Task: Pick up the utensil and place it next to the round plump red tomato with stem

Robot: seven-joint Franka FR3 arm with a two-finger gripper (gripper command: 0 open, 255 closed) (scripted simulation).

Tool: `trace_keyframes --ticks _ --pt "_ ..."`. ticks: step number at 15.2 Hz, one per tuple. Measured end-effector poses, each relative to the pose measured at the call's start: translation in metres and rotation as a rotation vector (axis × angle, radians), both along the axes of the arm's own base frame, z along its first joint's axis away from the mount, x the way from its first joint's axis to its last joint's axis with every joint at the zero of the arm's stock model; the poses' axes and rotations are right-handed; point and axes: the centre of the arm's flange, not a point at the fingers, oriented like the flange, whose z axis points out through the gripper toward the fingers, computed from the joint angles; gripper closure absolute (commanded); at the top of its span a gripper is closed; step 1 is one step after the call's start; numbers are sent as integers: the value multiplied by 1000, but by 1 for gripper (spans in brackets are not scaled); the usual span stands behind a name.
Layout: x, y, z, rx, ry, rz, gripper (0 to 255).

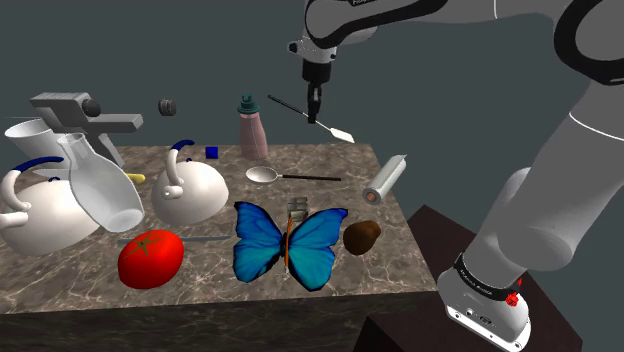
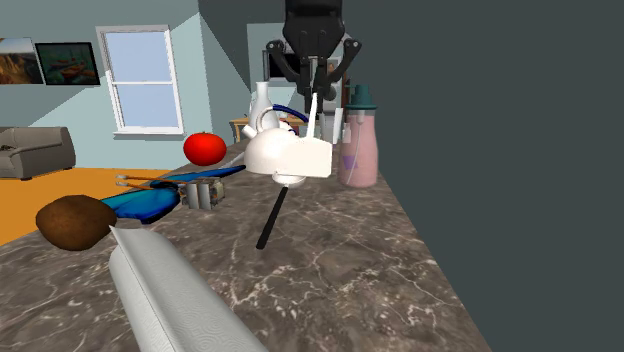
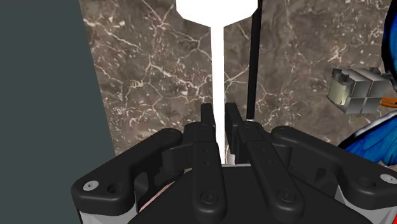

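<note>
My black gripper point(image 1: 314, 108) hangs above the back of the marble table point(image 1: 400, 262), shut on a white spatula point(image 1: 338, 133). Its thin stem runs between my fingers and its flat blade point(image 3: 216, 9) points down toward the table. The second exterior view has the gripper point(image 2: 313, 85) high up, with the blade point(image 2: 316, 160) hanging in front of a white teapot point(image 2: 275, 150). In the wrist view the gripper point(image 3: 220, 118) clasps the stem. The red tomato point(image 1: 150, 258) lies near the front edge at the shoulder view's left, far from the gripper.
A black-handled ladle point(image 1: 264, 174) lies on the table below the gripper. Around it are a blue butterfly point(image 1: 290, 243), white teapots point(image 1: 190, 190), a pink bottle point(image 1: 252, 132), a grey cylinder point(image 1: 385, 178), a brown lump point(image 1: 361, 236) and a small metal block point(image 3: 356, 90).
</note>
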Motion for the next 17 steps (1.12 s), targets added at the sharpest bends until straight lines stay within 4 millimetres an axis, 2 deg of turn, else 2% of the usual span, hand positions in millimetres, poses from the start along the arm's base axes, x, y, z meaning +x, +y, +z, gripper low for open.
trace_keyframes --ticks 17 --pt "41 221 0 0 0 1 255"
